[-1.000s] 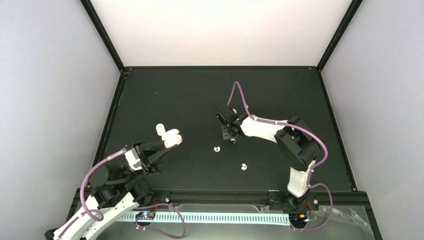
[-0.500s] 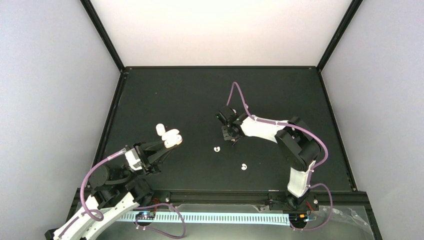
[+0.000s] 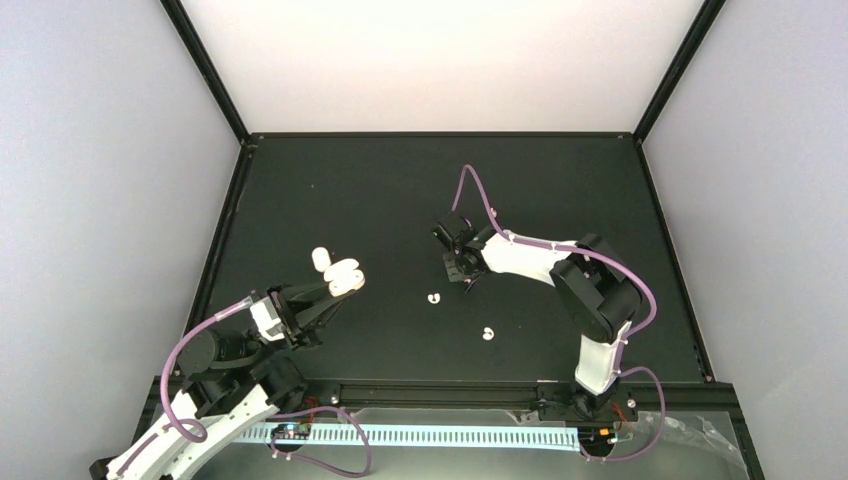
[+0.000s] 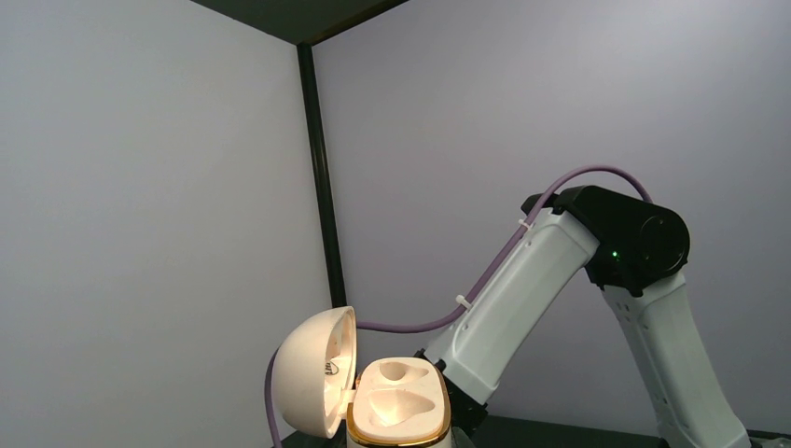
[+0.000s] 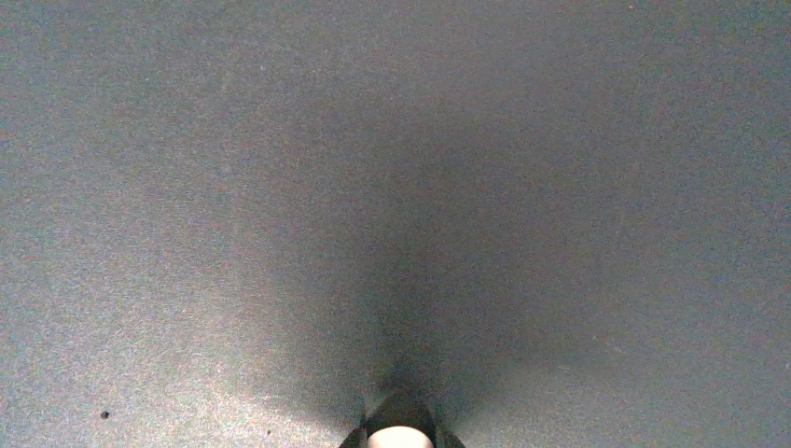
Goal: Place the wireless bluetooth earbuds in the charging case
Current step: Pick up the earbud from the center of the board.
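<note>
My left gripper (image 3: pixel 335 285) is shut on the white-cream charging case (image 3: pixel 342 274) and holds it above the table with its lid (image 3: pixel 320 258) swung open. In the left wrist view the case base (image 4: pixel 399 406) has a gold rim and two empty sockets, with the lid (image 4: pixel 312 383) to its left. Two curled white earbuds lie on the mat, one (image 3: pixel 433 297) mid-table and one (image 3: pixel 487 334) nearer me. My right gripper (image 3: pixel 466 279) points down just above the mat. Whether its tips close on an earbud, I cannot tell.
The black mat (image 3: pixel 400 200) is bounded by a black frame with grey walls on the left and right. The right arm's white link and purple cable (image 4: pixel 522 289) rise behind the case in the left wrist view.
The right gripper has shifted very slightly above the mat. The white speck at its tip no longer shows from above. The left arm and the case have not moved.
</note>
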